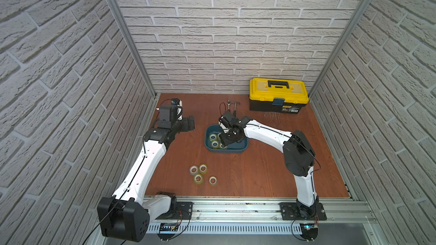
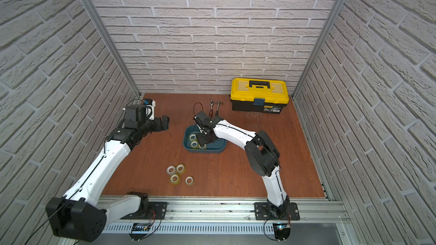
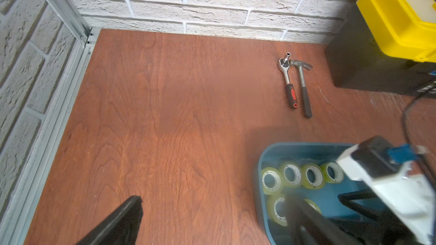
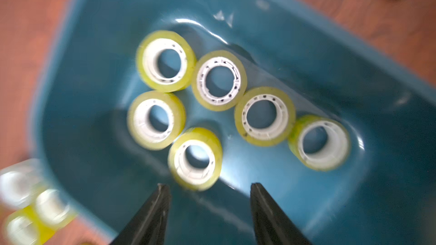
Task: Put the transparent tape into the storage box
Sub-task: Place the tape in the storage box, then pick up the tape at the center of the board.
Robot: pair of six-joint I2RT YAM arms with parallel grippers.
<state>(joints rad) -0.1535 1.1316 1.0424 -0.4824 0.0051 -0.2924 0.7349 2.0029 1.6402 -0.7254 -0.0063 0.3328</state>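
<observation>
The storage box (image 1: 236, 150) (image 2: 212, 150) is a shallow teal-blue tub at mid-table. Several yellowish transparent tape rolls with white cores lie flat inside it (image 4: 219, 80) (image 3: 312, 175). My right gripper (image 4: 209, 186) (image 1: 223, 144) hangs over the box, open, with nothing between its fingers. One roll (image 4: 195, 159) lies on the box floor just beyond the fingertips. Several more tape rolls (image 1: 200, 174) (image 2: 178, 173) lie on the table nearer the front, blurred in the right wrist view (image 4: 28, 206). My left gripper (image 3: 213, 199) (image 1: 191, 123) is open and empty, above the table left of the box.
A yellow-lidded black toolbox (image 1: 278, 95) stands at the back right corner. A ratchet (image 3: 289, 81) and a hammer (image 3: 303, 86) lie side by side behind the storage box. Brick-pattern walls close in three sides.
</observation>
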